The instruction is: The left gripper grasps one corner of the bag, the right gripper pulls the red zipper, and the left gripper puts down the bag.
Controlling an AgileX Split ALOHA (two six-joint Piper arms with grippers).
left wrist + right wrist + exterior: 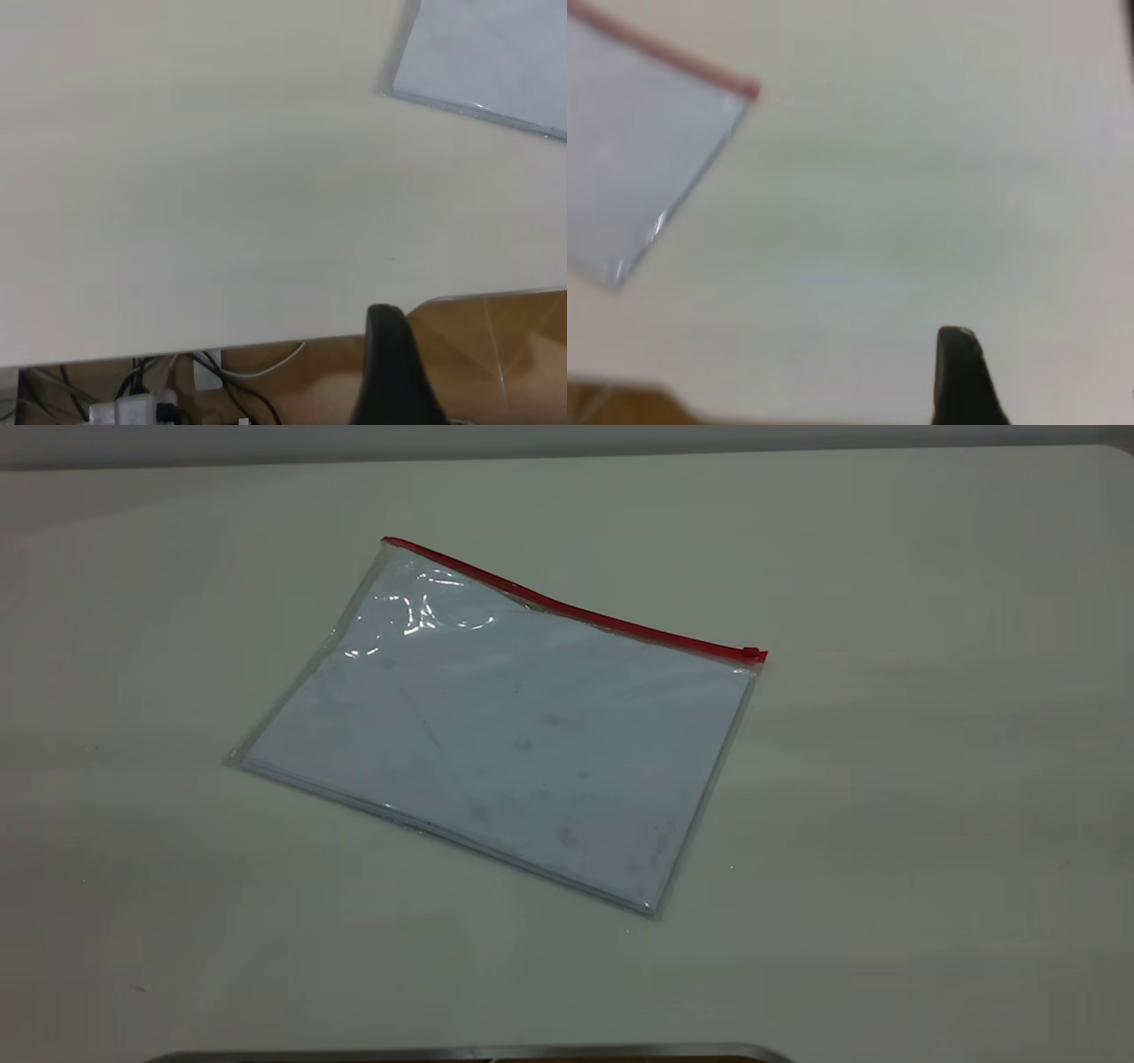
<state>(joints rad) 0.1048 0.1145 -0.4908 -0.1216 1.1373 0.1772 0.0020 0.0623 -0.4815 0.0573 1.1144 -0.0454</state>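
Note:
The bag [505, 735] lies flat on the white table, a clear pouch with white sheets inside. The red zipper [576, 611] runs along its far long edge, with the small red slider tab [751, 654] at the right end. Neither gripper shows in the exterior view. In the left wrist view a black part of the left gripper [390, 372] hangs over the table's edge, well away from a bag corner [496, 62]. In the right wrist view a black part of the right gripper [961, 376] is over bare table, apart from the bag [629, 168] and its zipper [664, 55].
The white table [886, 824] stretches wide on all sides of the bag. A metal strip [469, 1054] lies at its near edge. Past the table edge in the left wrist view are cables and a power strip [133, 412] and a wooden floor [505, 354].

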